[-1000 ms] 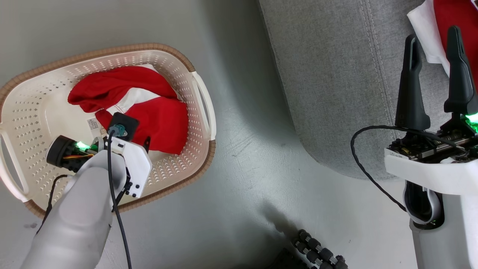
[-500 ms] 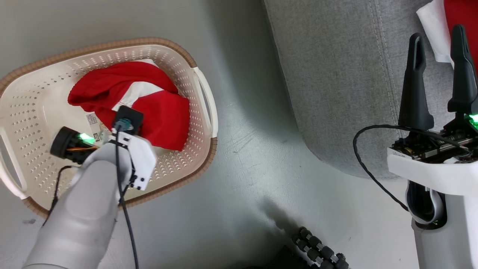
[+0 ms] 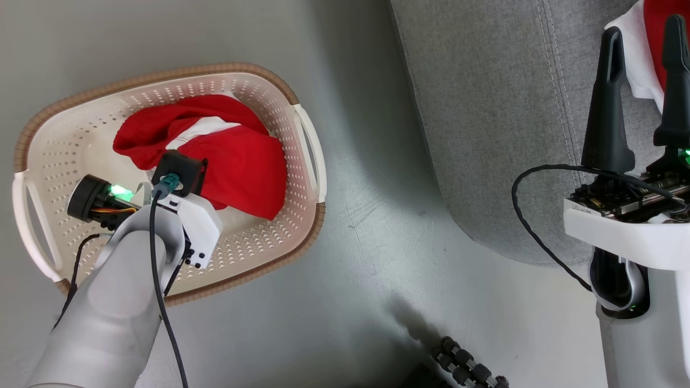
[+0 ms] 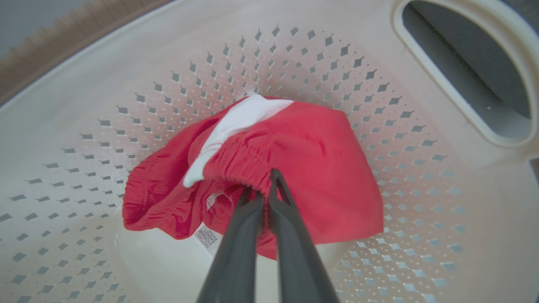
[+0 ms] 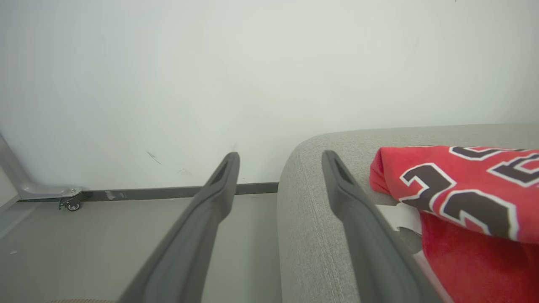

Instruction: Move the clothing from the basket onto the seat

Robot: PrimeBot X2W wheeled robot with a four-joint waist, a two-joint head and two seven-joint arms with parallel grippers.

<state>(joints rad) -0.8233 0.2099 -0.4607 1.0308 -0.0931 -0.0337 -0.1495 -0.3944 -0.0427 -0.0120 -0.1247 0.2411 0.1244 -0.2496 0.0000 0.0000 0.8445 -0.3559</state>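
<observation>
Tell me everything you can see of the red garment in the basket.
The red garment is soft, thin-looking fabric with a white stripe and a gathered, elastic-like edge. It lies crumpled in a heap on the bottom of the cream perforated basket. The left gripper is shut on a fold at that gathered edge; otherwise only the basket touches it.

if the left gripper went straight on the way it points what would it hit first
The red garment: the left gripper is shut on its fold. Behind the cloth lies the basket wall, though how near is unclear.
</observation>
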